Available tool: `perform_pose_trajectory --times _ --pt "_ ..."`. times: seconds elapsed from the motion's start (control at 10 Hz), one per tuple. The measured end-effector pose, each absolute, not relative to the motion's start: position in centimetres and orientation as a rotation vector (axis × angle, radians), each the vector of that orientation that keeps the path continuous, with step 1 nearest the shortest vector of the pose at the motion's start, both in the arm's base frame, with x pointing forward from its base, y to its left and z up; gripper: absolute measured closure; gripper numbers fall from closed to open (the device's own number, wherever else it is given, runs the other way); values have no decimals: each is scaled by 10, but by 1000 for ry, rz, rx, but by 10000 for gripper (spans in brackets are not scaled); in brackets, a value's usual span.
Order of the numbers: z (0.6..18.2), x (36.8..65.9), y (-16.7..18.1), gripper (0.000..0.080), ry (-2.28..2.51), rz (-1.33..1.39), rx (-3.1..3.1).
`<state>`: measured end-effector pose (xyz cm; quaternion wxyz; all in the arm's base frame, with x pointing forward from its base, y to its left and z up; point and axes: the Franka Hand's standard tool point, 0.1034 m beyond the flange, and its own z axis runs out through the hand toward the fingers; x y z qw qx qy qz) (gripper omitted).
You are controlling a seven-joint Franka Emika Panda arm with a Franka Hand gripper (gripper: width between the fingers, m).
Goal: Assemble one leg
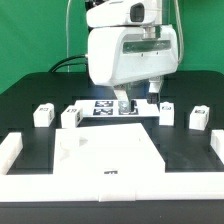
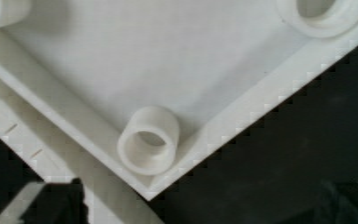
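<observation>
Four small white legs with black-and-white tags stand in a row on the black table: two at the exterior view's left [image 1: 42, 115] [image 1: 70, 116] and two at its right [image 1: 166, 113] [image 1: 198, 117]. The large white square panel [image 1: 105, 152] lies in front of them. My gripper [image 1: 124, 103] hangs over the panel's near right corner, between the two pairs of legs, and holds nothing. In the wrist view a corner of the panel [image 2: 194, 70] with a round socket [image 2: 149, 140] fills the picture. The gripper [image 2: 197, 205] shows only as dark fingers at the frame's edges, set wide apart.
The marker board [image 1: 98, 108] lies behind the panel, under the arm. Long white bars lie at the table's left edge [image 1: 8, 150] and right edge [image 1: 219, 148]. More sockets show at the panel's other corners [image 2: 336, 15]. A green backdrop stands behind.
</observation>
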<state>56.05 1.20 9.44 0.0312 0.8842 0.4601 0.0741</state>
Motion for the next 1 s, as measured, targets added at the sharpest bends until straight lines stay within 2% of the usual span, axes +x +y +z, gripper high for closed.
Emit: perform_pose_trajectory --times 1.0 --pt "93 559 10 150 1438 223 2713"
